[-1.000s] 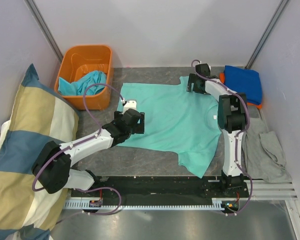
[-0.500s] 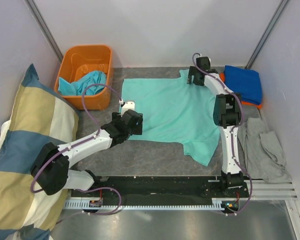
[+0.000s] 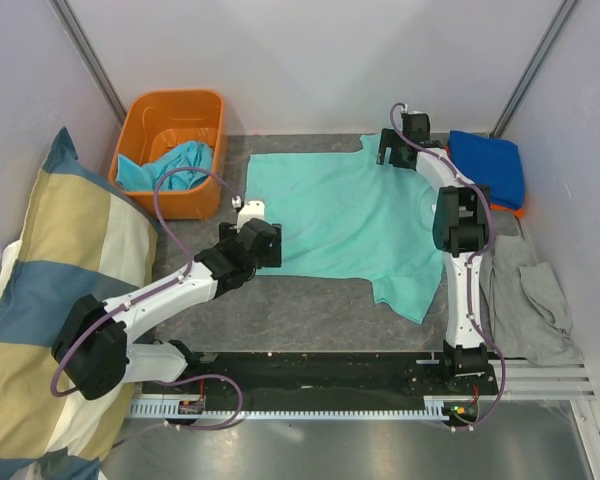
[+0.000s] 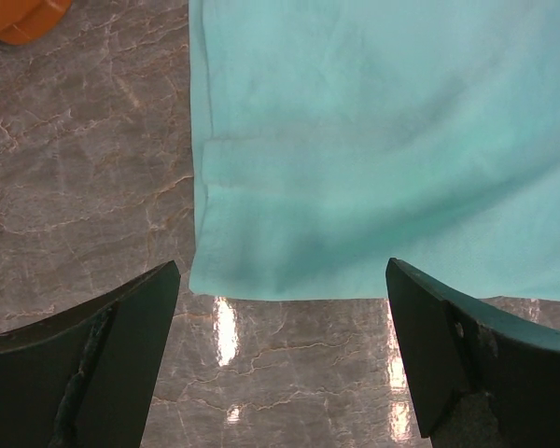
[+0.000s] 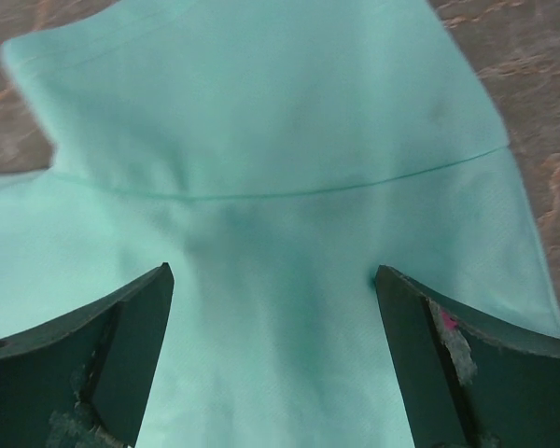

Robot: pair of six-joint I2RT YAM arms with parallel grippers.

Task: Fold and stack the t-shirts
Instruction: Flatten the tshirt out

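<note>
Top external shows the mint-teal t-shirt (image 3: pixel 350 215) spread flat mid-table. Its hem faces 9 o'clock, with one sleeve at 12 o'clock and the other at 5 o'clock. Bare table (image 3: pixel 310 310) runs wide along the shirt's 6 o'clock edge. A narrower bare strip at 9 o'clock parts the shirt from the orange bin (image 3: pixel 175 97), which holds a turquoise t-shirt (image 3: pixel 180 160). Room is tight at 3 o'clock: a folded royal blue t-shirt (image 3: pixel 488 165) lies on an orange t-shirt (image 3: pixel 520 210), with a grey cloth (image 3: pixel 535 300) at 4 o'clock.

The left hand (image 4: pixel 282 271) hangs over the hem's near corner, its fingers spread wide, gripping nothing. The right hand (image 5: pixel 273 271) hangs over the shirt's body just short of the 12 o'clock sleeve's seam, equally wide apart and empty.
</note>
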